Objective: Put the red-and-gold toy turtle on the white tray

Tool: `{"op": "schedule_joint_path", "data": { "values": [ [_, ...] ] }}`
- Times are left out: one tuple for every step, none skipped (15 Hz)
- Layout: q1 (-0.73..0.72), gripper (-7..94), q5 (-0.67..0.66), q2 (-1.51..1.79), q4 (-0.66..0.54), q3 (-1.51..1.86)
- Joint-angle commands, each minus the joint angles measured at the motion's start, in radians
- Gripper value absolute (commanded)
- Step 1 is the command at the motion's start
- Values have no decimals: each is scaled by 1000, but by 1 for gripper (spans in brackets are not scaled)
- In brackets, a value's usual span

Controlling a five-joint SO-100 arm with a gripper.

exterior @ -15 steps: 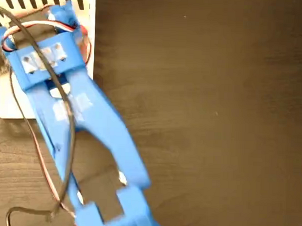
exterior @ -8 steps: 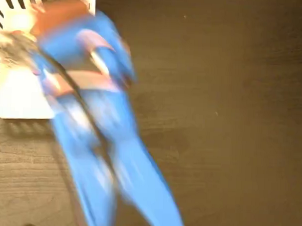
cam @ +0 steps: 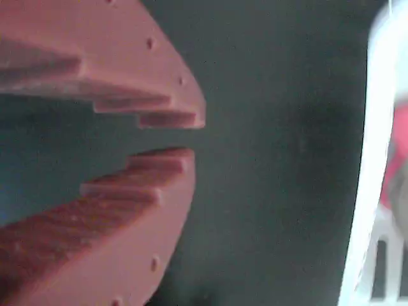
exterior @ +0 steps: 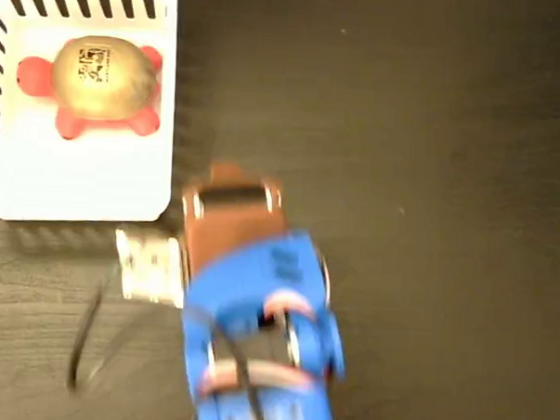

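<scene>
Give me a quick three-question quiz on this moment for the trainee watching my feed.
1. True or false: the red-and-gold toy turtle lies on the white tray.
2. Is the gripper holding anything?
3. In the fixed view, the gripper sits: A) above the turtle, B) off the tray's lower right corner, over the dark table.

Key: 1 true; 2 no, a narrow empty gap between its jaws; 3 B.

we saw only a dark wood-grain tabletop (exterior: 430, 179) under a blue hobby arm (exterior: 260, 358) with loose cables (exterior: 84, 341), so the sort of place stayed unclear.
</scene>
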Motion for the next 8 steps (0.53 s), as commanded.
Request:
{"op": "schedule_joint_path", "data": {
  "values": [
    [8,0,-14,267,144,64],
    [17,0,-20,380,190,112],
    [23,0,-28,480,252,152],
    [28,0,-17,543,305,183],
    [23,0,-20,577,359,210],
    [32,0,-41,581,385,210],
    [38,0,-58,592,417,209],
    [46,0,-67,609,453,207]
  ]
}}
